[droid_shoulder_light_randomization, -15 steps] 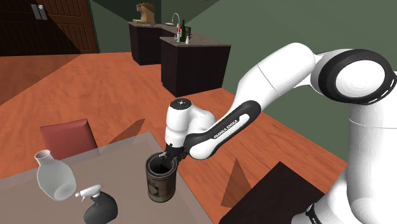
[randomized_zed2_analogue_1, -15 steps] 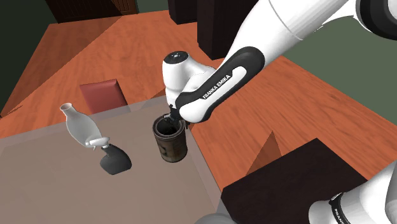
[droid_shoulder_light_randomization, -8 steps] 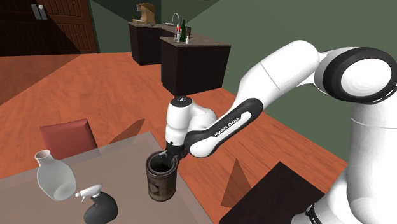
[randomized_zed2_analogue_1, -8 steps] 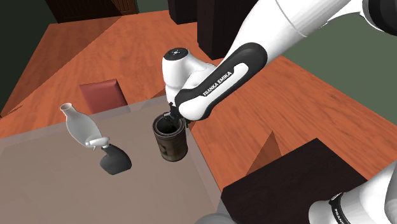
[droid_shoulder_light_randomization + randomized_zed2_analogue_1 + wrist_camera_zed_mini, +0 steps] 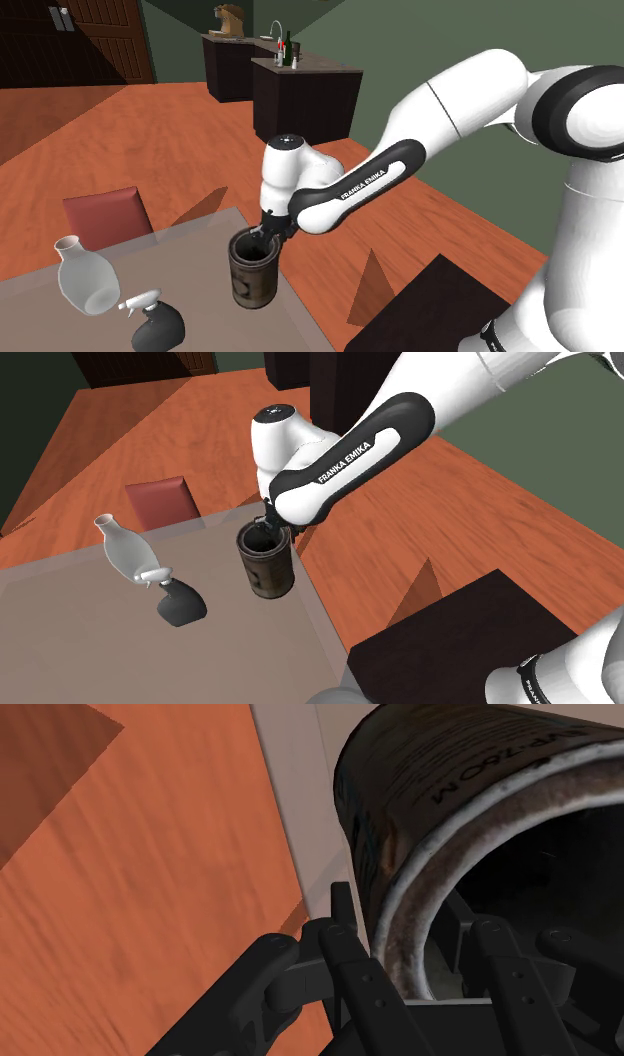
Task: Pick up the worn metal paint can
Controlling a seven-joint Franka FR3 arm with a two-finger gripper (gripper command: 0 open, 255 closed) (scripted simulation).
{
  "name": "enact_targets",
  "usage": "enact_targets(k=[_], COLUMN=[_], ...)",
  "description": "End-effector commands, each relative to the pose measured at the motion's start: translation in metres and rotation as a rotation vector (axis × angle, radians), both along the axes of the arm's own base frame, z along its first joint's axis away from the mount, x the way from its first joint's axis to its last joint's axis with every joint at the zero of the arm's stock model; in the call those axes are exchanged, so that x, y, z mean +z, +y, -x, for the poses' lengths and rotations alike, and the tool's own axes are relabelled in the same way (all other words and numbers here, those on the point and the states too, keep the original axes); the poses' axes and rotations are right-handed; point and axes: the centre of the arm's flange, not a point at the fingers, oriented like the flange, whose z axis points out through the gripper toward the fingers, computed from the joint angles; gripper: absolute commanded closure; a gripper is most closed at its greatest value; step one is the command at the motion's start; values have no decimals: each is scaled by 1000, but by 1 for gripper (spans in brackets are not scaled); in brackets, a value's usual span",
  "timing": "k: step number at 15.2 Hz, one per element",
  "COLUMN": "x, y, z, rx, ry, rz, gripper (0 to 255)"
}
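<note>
The worn, rusty metal paint can [image 5: 252, 282] is open-topped and upright near the table's [image 5: 60, 325] edge on the shoulder view's right. My black gripper [image 5: 268, 232] comes down on its rim from above. In the second exterior view the gripper [image 5: 268, 530] sits on the can's [image 5: 267, 570] far rim. The wrist view shows the gripper [image 5: 410, 936] shut on the rim of the can [image 5: 450, 774], one finger outside the wall and one inside. The can's base appears slightly raised off the grey table [image 5: 80, 647].
A white vase [image 5: 85, 282] and a dark spray bottle [image 5: 155, 324] stand on the table to the shoulder view's left of the can. A red chair [image 5: 105, 215] is behind the table. A dark box [image 5: 430, 310] is at lower right. Orange wood floor surrounds.
The arm has risen a little and the can has come up with it, staying in the shut gripper. The vase and spray bottle have not moved.
</note>
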Motion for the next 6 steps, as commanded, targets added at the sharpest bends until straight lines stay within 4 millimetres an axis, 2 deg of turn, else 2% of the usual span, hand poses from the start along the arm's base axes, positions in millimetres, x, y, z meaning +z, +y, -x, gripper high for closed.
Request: enact_targets(k=[1, 4, 6], x=[13, 29, 30], y=[1, 1, 1], z=[0, 0, 0], rx=[0, 0, 0], ry=[-3, -3, -3], rz=[-2, -2, -2], gripper=[255, 255, 255])
